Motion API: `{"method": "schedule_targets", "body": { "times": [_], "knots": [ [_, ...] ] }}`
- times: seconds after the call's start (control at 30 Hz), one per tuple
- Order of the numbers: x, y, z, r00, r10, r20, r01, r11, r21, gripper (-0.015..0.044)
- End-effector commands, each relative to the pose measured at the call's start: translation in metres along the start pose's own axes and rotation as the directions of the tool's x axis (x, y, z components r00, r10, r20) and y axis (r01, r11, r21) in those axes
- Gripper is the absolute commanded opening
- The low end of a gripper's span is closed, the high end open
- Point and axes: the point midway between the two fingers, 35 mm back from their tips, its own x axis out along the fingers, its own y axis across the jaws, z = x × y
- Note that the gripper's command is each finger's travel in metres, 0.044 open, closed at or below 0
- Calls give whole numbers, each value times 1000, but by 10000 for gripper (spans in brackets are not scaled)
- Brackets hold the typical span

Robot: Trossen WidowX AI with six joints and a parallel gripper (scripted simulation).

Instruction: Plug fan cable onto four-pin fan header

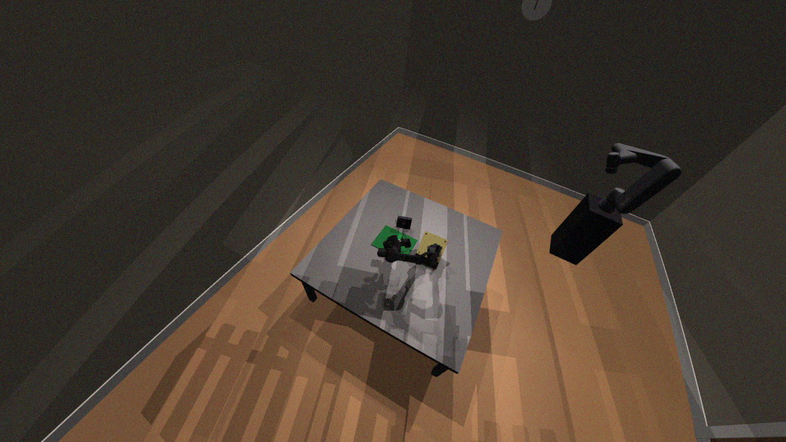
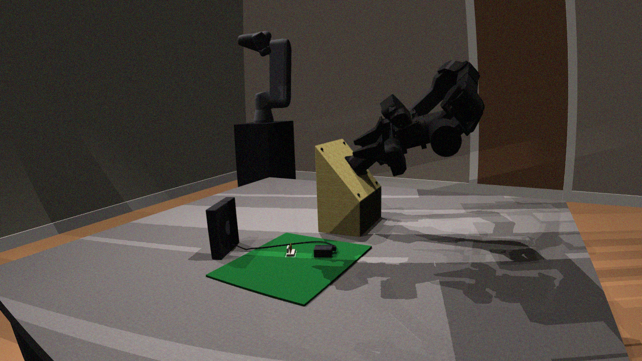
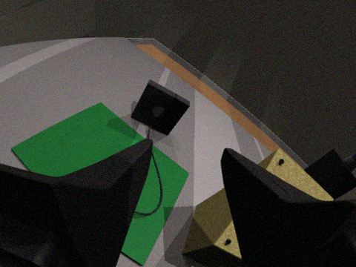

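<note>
The green board [image 1: 384,232] [image 2: 269,278] [image 3: 74,142] lies flat on the table. The small white header [image 2: 291,252] with its upright pins stands on it. The black plug [image 2: 323,250] lies on the board in the exterior view, to the right of the header and apart from it. The black fan [image 1: 403,221] [image 2: 222,228] [image 3: 163,107] stands beside the board, its thin cable [image 3: 161,189] arching over the board. My gripper [image 3: 188,145] is open and empty, raised well above the board. My left finger hides the plug and header in the wrist view.
A yellow sloped block [image 1: 431,238] [image 2: 336,197] [image 3: 209,215] beside the board carries my arm's base. A second, grey arm stands on a black pedestal [image 1: 583,231] [image 2: 265,150] beyond the table. Shadows fall across the grey table [image 1: 340,263] [image 2: 148,287].
</note>
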Motion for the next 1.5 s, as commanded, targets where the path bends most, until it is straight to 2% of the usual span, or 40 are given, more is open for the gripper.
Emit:
{"method": "schedule_targets", "body": {
  "times": [0.0,0.33,0.53,0.77,1.1,1.3,1.47],
  "knots": [
    [56,10,-38,953,-1,-302,-202,741,-641,210],
    [78,17,-55,891,49,-451,-431,403,-808,210],
    [89,20,-64,841,92,-533,-541,161,-825,210],
    [100,24,-73,776,148,-613,-598,-139,-790,210],
    [111,28,-82,677,234,-698,-506,-541,-672,210],
    [116,30,-86,618,285,-733,-354,-731,-583,210],
    [119,31,-89,562,333,-757,-186,-841,-508,210]
  ]
}}
